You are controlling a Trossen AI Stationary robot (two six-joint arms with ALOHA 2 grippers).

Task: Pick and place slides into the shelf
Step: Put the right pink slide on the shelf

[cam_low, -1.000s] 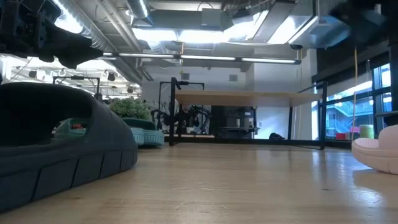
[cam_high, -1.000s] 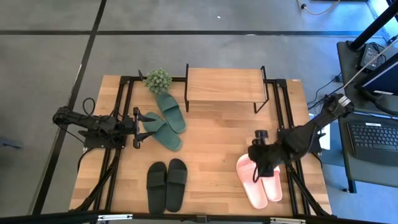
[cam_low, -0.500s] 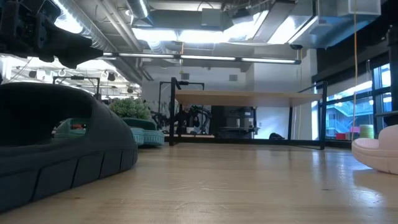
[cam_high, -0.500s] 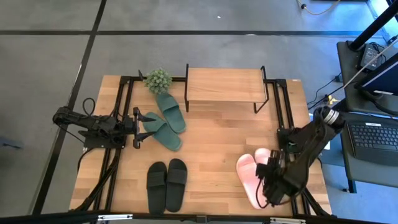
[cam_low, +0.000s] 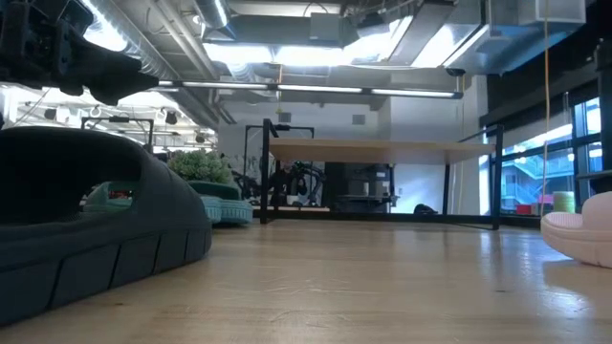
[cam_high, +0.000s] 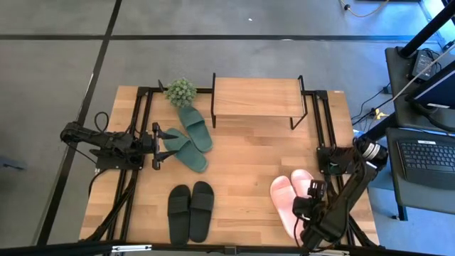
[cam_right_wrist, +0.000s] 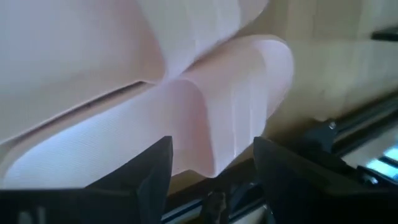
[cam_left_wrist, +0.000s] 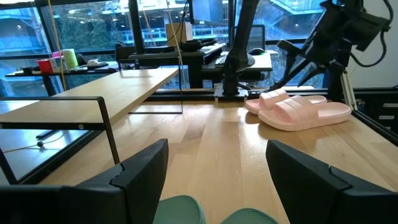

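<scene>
The pink slides [cam_high: 288, 195] lie side by side, soles down, near the table's right near corner. My right gripper [cam_high: 306, 208] hovers part open above the right one's middle; in the right wrist view a pink slide's strap lies just ahead of my gripper [cam_right_wrist: 211, 165]. The dark green slides [cam_high: 190, 139] rest by the plant, and my left gripper [cam_high: 161, 146] waits open beside them. The black slides [cam_high: 190, 210] lie at the near edge. The shelf [cam_high: 257, 98] stands at the far edge on its black legs.
A small potted plant [cam_high: 180, 91] stands left of the shelf. Black metal rails [cam_high: 321, 121] run along the table's left and right sides. Bare wood lies between the shelf and the black and pink slides. A desk with a keyboard [cam_high: 426, 156] stands off the table's right.
My right arm has swung toward the table's near edge. Its gripper went from the far, toe ends of the pink slides to the right one's middle, turning as it went. The slides and my left arm have stayed put.
</scene>
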